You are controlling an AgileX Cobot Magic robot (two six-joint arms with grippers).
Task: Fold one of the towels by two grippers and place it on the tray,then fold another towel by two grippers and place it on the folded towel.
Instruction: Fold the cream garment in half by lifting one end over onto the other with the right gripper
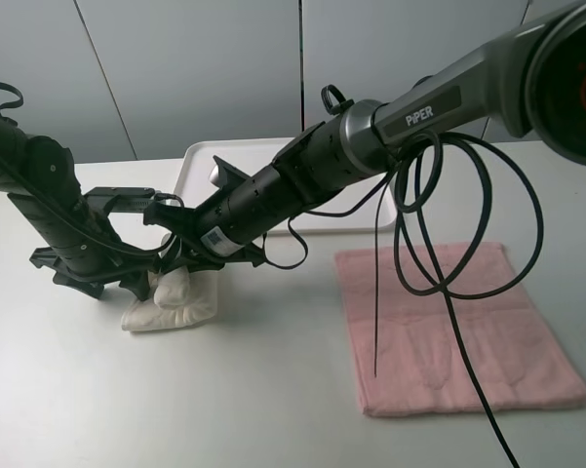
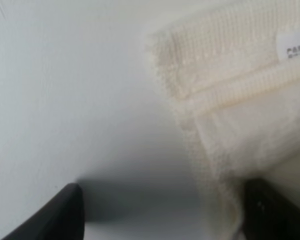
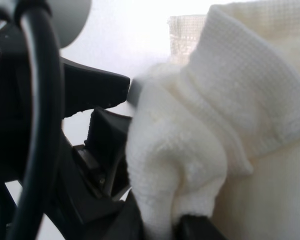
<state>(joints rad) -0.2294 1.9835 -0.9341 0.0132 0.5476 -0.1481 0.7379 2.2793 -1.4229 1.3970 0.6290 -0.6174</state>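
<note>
Right, eyes on the cream towel (image 1: 180, 300): it sits bunched in a soft heap on the counter (image 1: 273, 390), down at about 8 o'clock in the high view, not yet on the tray (image 1: 200, 161). The tray lies off at roughly 1 o'clock from the heap, near it but not touching. The pink towel (image 1: 458, 331) lies flat and spread out well apart, over at 4 o'clock, untouched.

My right gripper (image 3: 162, 222) has reached across the middle and is pinched tight on a thick roll of the cream cloth; I can see the terry bulging out above its fingers in the right wrist view. My left gripper (image 2: 164, 200) is the one to watch. Its jaws stand wide apart, low over the counter, holding nothing. The hemmed edge of the towel runs in from 1 o'clock in the left wrist view, hard against one finger, the sewn-in label (image 2: 294, 47) further along it, and bare counter fills the rest of the gap.

So the towel lies just to one side of the left gripper's centre line, not squarely in the gap. I'd judge the heap's long axis runs about 8 to 2 o'clock, though the arms hide much of it. The left arm is nearer that free end. It probably has to shift toward the cloth before closing, then both carry towards 1 o'clock.
</note>
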